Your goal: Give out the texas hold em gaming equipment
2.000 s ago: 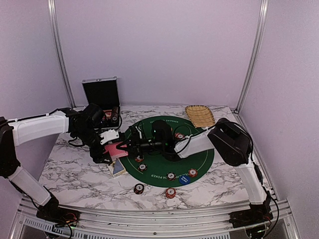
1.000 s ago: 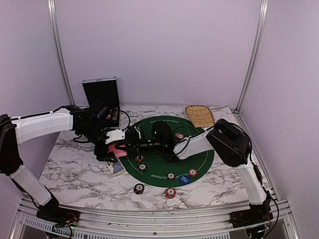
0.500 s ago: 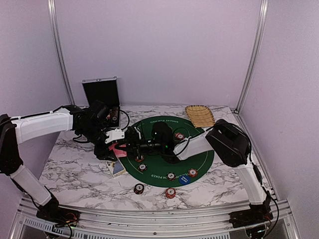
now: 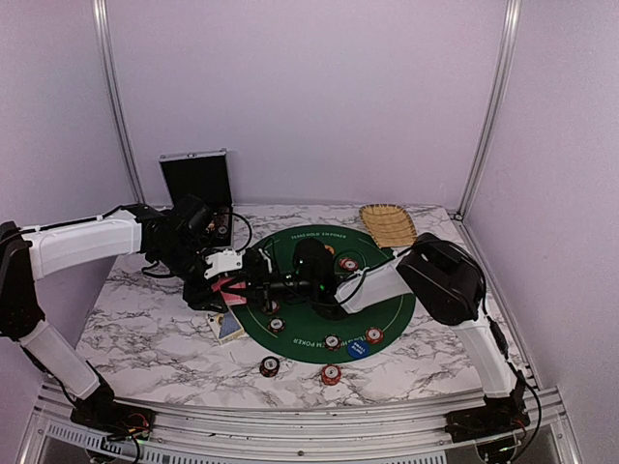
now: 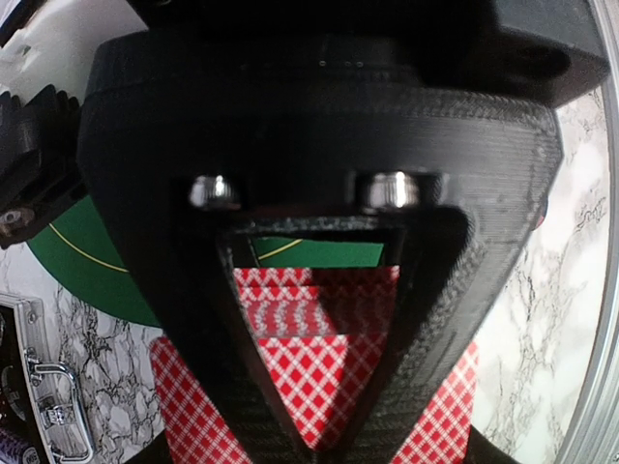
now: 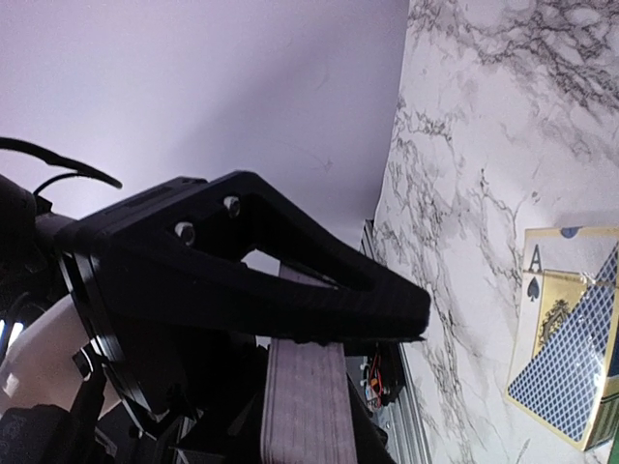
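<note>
The red-backed playing cards (image 4: 230, 287) were left of centre in the overhead view, at the left rim of the round green mat (image 4: 392, 300), where the tips of the two arms met. From the left wrist the backs (image 5: 319, 372) showed a fine red-and-white lattice, with a few cards slightly offset from one another so that their edges made steps. The left jaws were closed on this stack, and the near black finger (image 5: 319, 193) lay across the card backs and filled most of that view. The right jaws came at the stack from the right. In the right wrist view a black finger (image 6: 290, 261) lay over the stack's pale, finely lined edge (image 6: 305, 406), but I could not tell whether those jaws were pinching it.

Small round red-and-dark striped poker chips (image 4: 332, 341) lay scattered on the lower half of the mat, and two more (image 4: 269, 366) lay on the marble tabletop (image 4: 145, 329) below it. A blue button disc (image 4: 358, 348) sat at the mat's lower edge. A blue-and-yellow card box (image 4: 229, 326), printed with an ace of spades (image 6: 534, 266), lay just below the held cards. The silver case (image 4: 198, 179) stood open at upper left, and the woven tray (image 4: 389, 224) lay to the upper right of the mat.
</note>
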Controlling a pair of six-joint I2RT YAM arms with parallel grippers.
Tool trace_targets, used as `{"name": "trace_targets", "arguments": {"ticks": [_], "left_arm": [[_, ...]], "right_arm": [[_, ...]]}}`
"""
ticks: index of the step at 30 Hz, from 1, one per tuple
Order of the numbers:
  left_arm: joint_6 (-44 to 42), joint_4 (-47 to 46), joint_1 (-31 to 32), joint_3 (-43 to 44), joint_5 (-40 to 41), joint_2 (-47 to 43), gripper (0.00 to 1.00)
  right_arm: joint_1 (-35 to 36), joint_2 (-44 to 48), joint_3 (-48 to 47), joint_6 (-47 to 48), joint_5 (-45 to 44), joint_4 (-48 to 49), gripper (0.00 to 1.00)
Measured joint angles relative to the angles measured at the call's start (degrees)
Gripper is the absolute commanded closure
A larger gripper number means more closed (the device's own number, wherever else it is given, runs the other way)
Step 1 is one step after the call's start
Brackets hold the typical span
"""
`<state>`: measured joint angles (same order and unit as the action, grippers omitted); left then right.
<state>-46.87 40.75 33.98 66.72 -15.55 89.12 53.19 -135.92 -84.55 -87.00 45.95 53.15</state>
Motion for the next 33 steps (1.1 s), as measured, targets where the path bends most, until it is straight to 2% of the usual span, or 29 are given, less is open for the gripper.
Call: {"name": "trace_targets", "arguments": {"ticks": [2,3,10,17,25,30,32,33], "left_arm": [[0.07,-0.04,0.0,0.0,0.0,0.02,0.19],[0.24,-0.04,0.0,0.0,0.0,0.02,0.17],[-0.17,-0.22,0.26,0.02,-0.04,0.02,0.12],[-1.38,-0.33,0.26,0.02,-0.5,0.02,0.21],[-1.49,-0.55,0.28,0.02,-0.7,0.02,0.49],[-1.36,-0.5,0.33,-0.02,-0.37,0.11,0.55],[-1.36,-0.48,0.37,-0.02,-0.24,0.11,0.58],[-1.36,-0.5,0.37,-0.02,-0.11,0.11,0.59]], "right_arm": [[0.0,0.0,0.02,0.09,-0.04,-0.02,0.96],[0.0,0.0,0.07,0.04,-0.04,-0.02,0.96],[0.02,0.0,0.07,-0.09,0.0,0.02,0.96],[0.11,0.0,0.11,-0.5,0.02,0.61,0.96],[0.22,0.0,1.05,-0.55,-0.74,0.98,0.92],[0.26,0.0,1.22,0.59,-0.85,1.01,0.9],[0.26,0.0,1.2,1.01,-0.87,0.76,0.83],[0.26,0.0,1.2,1.33,-0.9,0.68,0.76]]}}
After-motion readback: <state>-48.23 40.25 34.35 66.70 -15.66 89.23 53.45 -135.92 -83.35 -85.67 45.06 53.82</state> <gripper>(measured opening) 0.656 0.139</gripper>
